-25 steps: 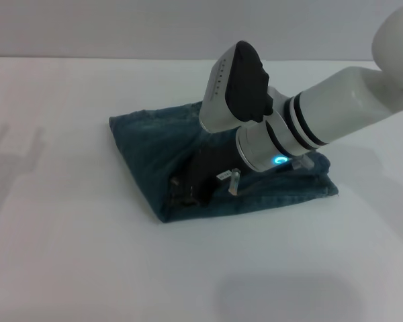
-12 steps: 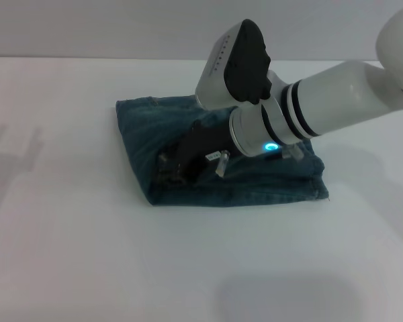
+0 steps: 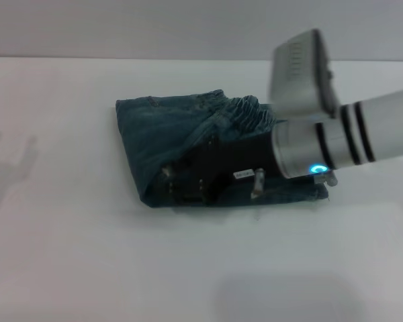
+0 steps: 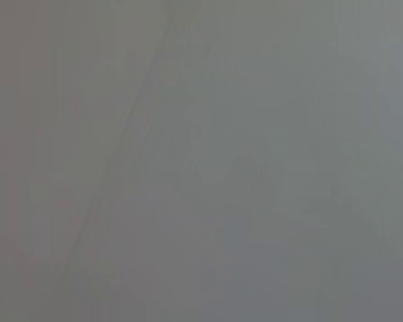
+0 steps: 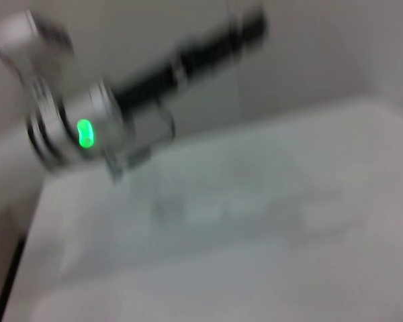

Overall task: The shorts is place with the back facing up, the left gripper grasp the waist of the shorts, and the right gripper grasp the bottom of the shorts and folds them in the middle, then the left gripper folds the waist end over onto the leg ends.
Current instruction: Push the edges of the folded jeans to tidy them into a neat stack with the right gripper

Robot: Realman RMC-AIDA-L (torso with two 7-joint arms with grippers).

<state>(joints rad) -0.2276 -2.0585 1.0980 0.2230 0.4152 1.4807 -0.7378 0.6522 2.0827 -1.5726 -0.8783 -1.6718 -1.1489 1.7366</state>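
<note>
- The shorts (image 3: 154,144) lie folded in a compact bundle on the white desk (image 3: 67,255).
- The right gripper (image 3: 181,184) lies low across them; its jaws are partly open.
- The ruffled waist (image 3: 245,111) sits at the bundle's far edge.

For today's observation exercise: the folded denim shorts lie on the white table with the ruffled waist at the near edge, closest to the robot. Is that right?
Not quite. The head view shows the ruffled waist at the far edge of the folded denim shorts, away from the robot. They do lie on the white table.
</note>
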